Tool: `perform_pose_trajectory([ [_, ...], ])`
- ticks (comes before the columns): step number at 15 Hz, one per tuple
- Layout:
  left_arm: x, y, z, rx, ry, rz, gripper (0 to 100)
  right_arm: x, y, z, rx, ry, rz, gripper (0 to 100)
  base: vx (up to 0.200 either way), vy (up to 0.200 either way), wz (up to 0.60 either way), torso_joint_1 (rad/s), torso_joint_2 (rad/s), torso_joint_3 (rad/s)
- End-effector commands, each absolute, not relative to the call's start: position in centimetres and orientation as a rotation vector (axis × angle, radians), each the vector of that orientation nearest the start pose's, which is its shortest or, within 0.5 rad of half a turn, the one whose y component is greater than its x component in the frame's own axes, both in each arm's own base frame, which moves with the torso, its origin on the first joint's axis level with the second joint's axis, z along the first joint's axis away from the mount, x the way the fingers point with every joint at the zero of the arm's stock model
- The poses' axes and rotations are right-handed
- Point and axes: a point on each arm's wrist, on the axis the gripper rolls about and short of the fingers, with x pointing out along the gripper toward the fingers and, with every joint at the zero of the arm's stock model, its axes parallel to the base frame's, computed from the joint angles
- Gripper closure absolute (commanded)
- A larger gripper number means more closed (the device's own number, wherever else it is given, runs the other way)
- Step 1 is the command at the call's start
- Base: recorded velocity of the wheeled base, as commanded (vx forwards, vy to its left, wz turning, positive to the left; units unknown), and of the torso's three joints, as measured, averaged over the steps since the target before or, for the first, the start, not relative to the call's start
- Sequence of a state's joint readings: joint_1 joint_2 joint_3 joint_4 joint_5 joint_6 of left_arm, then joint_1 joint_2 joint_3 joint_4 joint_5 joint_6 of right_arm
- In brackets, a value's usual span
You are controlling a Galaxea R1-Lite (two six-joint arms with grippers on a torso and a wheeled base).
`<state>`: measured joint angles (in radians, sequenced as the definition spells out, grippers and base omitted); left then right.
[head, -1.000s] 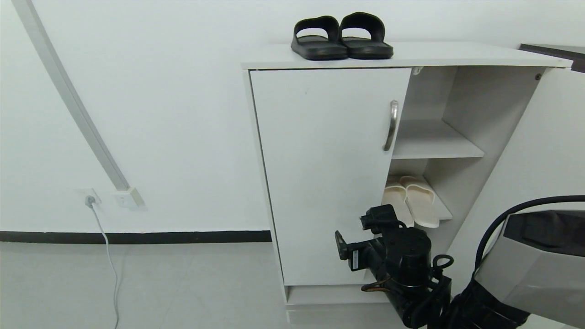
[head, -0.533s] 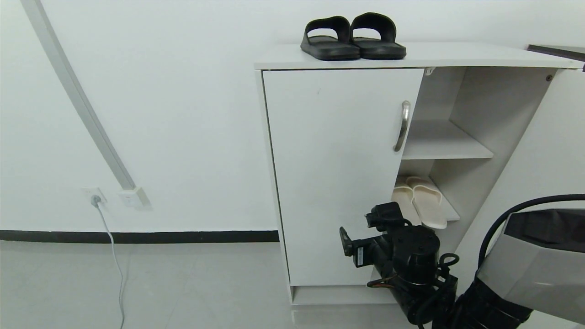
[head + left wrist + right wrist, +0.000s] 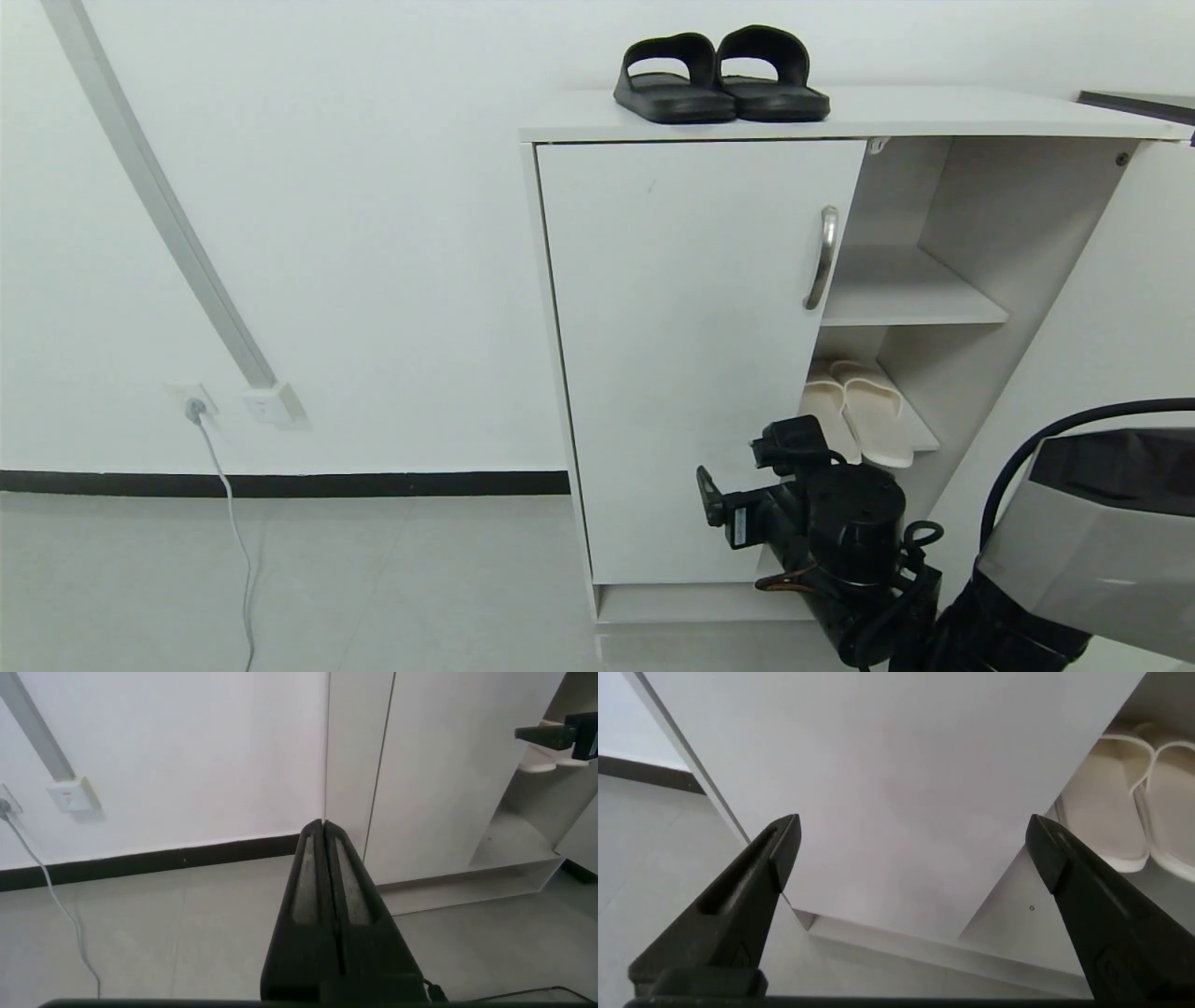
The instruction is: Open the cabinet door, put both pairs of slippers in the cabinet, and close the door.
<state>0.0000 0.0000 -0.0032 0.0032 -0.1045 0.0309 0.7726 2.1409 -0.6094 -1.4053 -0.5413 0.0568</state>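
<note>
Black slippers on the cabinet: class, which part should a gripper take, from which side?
Probably the adjoining straps of the black slippers, from the front: the pair sits touching on the cabinet top, heels forward, and raised arches admit a finger each.

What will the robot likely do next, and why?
Probably lift the open right hand toward the black rubber slippers atop the white cabinet; the cream slippers already sit on the lower shelf, and the right door stands open.
</note>
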Motion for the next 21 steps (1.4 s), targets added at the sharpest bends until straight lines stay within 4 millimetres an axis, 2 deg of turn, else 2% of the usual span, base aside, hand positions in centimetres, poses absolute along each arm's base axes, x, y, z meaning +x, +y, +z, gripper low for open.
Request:
perform_pose_trajectory([
  [1, -2.30, -0.23, 7.61, 0.031, 0.000, -0.104, 100, 25.41, 23.18, 6.63, -0.023, 0.110, 0.228, 0, 0.000, 0.000, 0.00, 0.000, 0.00, 0.000],
  [6, -2.32, -0.23, 7.60, 0.031, -0.002, -0.104, 100, 25.45, 23.29, 6.53, -0.028, 0.107, 0.230, 0, 0.000, 0.000, 0.00, 0.000, -0.04, -0.041],
  [12, -2.30, -0.23, 7.61, 0.031, 0.000, -0.104, 100, 25.40, 23.32, 6.45, -0.030, 0.109, 0.232, 0, 0.000, 0.000, 0.00, 0.049, -0.40, -0.345],
  [21, -2.30, -0.23, 7.61, 0.031, 0.000, -0.104, 100, 25.20, 23.56, 6.37, -0.030, 0.109, 0.241, 0, 0.000, 0.000, 0.00, 0.138, -0.46, -0.334],
])
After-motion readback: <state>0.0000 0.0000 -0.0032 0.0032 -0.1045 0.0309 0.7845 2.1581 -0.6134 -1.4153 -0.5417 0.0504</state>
